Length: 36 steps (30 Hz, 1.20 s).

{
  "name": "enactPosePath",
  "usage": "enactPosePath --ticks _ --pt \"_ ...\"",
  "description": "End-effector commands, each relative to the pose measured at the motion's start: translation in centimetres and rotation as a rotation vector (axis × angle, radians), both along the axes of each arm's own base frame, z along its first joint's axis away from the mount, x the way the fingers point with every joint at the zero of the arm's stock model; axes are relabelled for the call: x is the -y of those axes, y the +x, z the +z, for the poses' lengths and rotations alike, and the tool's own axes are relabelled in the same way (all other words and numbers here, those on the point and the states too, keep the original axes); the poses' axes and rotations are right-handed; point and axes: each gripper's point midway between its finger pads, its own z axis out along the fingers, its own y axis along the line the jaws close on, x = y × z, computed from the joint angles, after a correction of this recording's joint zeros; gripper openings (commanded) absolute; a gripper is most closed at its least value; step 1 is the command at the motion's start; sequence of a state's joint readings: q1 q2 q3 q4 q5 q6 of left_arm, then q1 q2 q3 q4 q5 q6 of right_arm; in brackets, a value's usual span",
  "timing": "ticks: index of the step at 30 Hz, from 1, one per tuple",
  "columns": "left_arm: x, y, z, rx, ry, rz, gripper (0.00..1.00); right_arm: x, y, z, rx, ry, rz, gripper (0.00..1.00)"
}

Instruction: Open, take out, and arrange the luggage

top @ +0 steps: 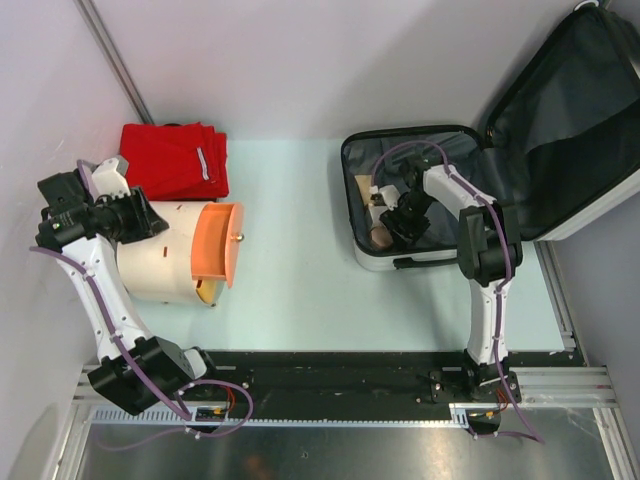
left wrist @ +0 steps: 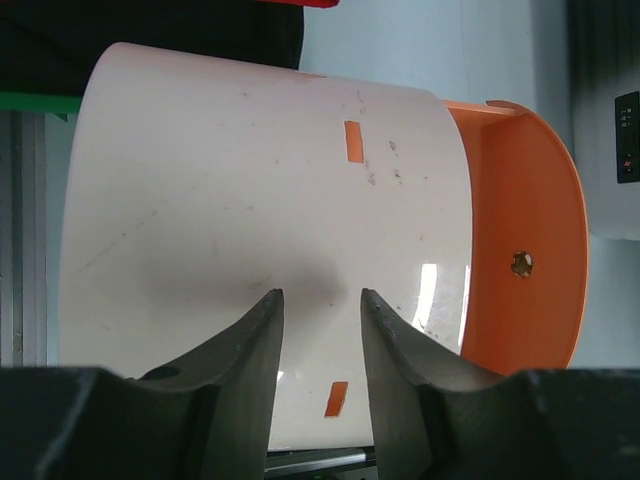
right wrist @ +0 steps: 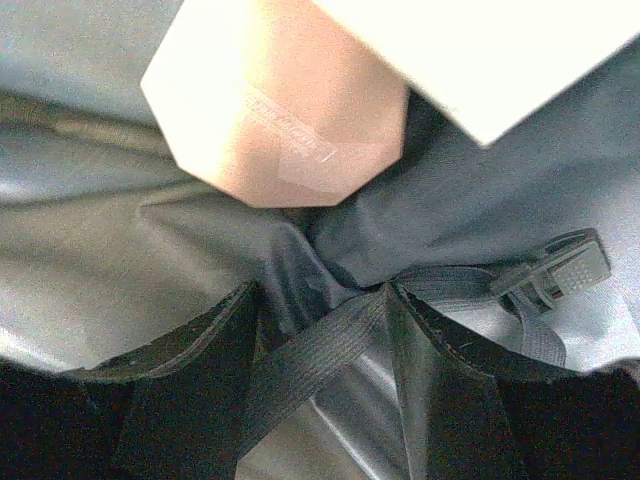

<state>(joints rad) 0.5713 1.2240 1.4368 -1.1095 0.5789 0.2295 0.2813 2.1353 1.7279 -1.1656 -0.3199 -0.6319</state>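
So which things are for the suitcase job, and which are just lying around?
For the job:
- suitcase, lid open
- pink box and white box inside it
- right gripper, down inside the suitcase

Lying off to the side:
- red cloth
- cream rounded cabinet with orange drawer, pulled open, left gripper right by it

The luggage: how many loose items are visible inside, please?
2: a pink block and a cream box, adjacent at the left end of the luggage; the right arm may hide more.

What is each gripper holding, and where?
Nothing held. Left gripper open over the cream cylinder. Right gripper open inside the luggage, jaws straddling a grey strap, not clamped.
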Motion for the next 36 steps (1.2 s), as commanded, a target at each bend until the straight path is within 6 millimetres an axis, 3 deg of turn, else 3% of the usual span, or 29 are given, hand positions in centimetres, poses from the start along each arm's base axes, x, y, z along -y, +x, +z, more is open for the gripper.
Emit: enactPosePath --ticks 1,6,11,12,13,15,18,19,20,21,22,26,28,30,34,36 --pt "-0.4 -1.2 -1.7 -0.101 0.010 0.022 0.43 -2.2 4.9 -0.9 0.113 0.066 -0.122 0.56" --pt "-0.5 -1.1 -1.7 -0.103 0.012 0.021 0.43 -3.1 9.6 2.5 0.302 0.136 -0.229 0.56" --pt "-0.5 -0.8 -2.0 -0.111 -0.002 0.015 0.43 -1.9 14.3 5.6 0.476 0.170 -0.326 0.55" --pt "-0.5 -0.7 -2.0 -0.113 -0.007 0.014 0.43 -1.7 14.8 5.7 0.480 0.172 -0.344 0.55" --pt "-0.5 -0.7 -2.0 -0.114 -0.007 0.014 0.43 -1.6 15.7 7.1 0.508 0.192 -0.350 0.55" --pt "-0.5 -0.6 -2.1 -0.116 -0.012 0.012 0.43 -0.4 15.7 8.2 0.498 0.203 -0.369 0.56" --pt "-0.5 -0.6 -2.3 -0.120 -0.012 0.012 0.43 0.6 15.2 10.0 0.478 0.265 -0.359 0.65" --pt "-0.5 -0.6 -2.2 -0.119 -0.014 0.012 0.43 0.9 14.1 10.5 0.455 0.253 -0.313 0.75" --pt "-0.5 -0.6 -2.3 -0.120 -0.014 0.012 0.43 1.2 13.3 10.6 0.434 0.238 -0.271 0.79" --pt "-0.5 -0.7 -2.2 -0.119 -0.013 0.013 0.43 1.4 12.5 10.2 0.398 0.217 -0.242 0.82" --pt "-0.5 -0.7 -2.1 -0.115 -0.011 0.012 0.43 2.0 10.3 9.4 0.309 0.182 -0.221 0.83" --pt "-0.3 -0.7 -2.1 -0.115 -0.019 0.014 0.43 3.8 7.3 7.0 0.215 0.110 -0.155 0.83" --pt "-0.3 -0.8 -2.0 -0.112 -0.016 0.015 0.43 3.8 6.0 6.1 0.168 0.081 -0.125 0.81" --pt "-0.2 -0.9 -2.3 -0.119 -0.021 0.016 0.43 2.6 5.4 5.7 0.141 0.110 -0.126 0.76" --pt "-0.2 -0.9 -2.4 -0.121 -0.019 0.015 0.43 -2.0 5.2 5.6 0.143 0.180 -0.086 0.62" --pt "-0.4 -0.9 -2.2 -0.117 -0.011 0.016 0.43 -3.3 4.6 5.0 0.111 0.196 -0.087 0.60"
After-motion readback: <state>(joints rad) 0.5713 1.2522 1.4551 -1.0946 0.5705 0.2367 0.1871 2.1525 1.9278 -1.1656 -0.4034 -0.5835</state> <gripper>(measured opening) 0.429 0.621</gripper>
